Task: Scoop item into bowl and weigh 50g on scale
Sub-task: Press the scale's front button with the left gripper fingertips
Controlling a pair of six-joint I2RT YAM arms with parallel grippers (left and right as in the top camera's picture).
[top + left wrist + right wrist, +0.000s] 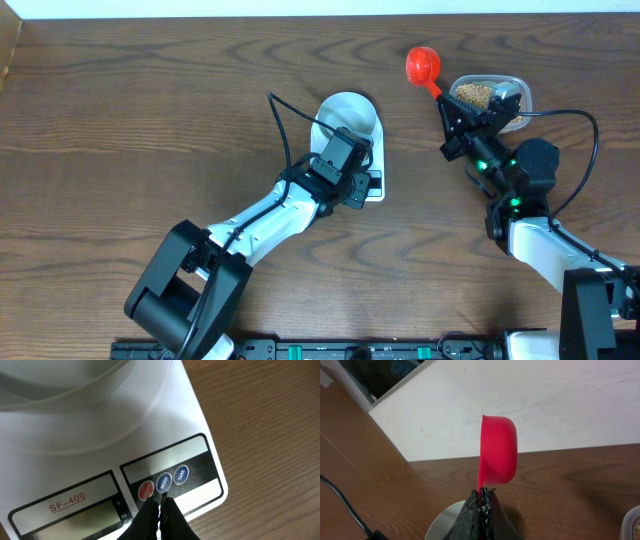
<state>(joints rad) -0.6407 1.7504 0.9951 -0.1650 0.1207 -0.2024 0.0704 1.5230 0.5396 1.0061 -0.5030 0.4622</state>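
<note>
Right tool point(447, 108): jaws fully closed on the handle of a red plastic scoop point(423, 65). From above, the cup shows no contents.

The scoop's long axis runs from upper left down to lower right. Its cup points away from the small round tan-yellow beans point(472, 95). These all lie in a clear rounded plastic tub point(515, 90) just right of the handle, at the upper right of the frame.

Judgement: this arm is the nearer one, and it must swing the cup rightward over the tub's near rim. Open brown wooden desk point(150, 100) lies to the left and below.

Left tool point(160, 510): closed and holding nothing, with its tips just beneath the blue MODE button point(163, 482) on the flat white rectangular kitchen scale point(190, 420).

The small round pale blue-white bowl point(348, 115) stands on the scale, apparently empty.
</note>
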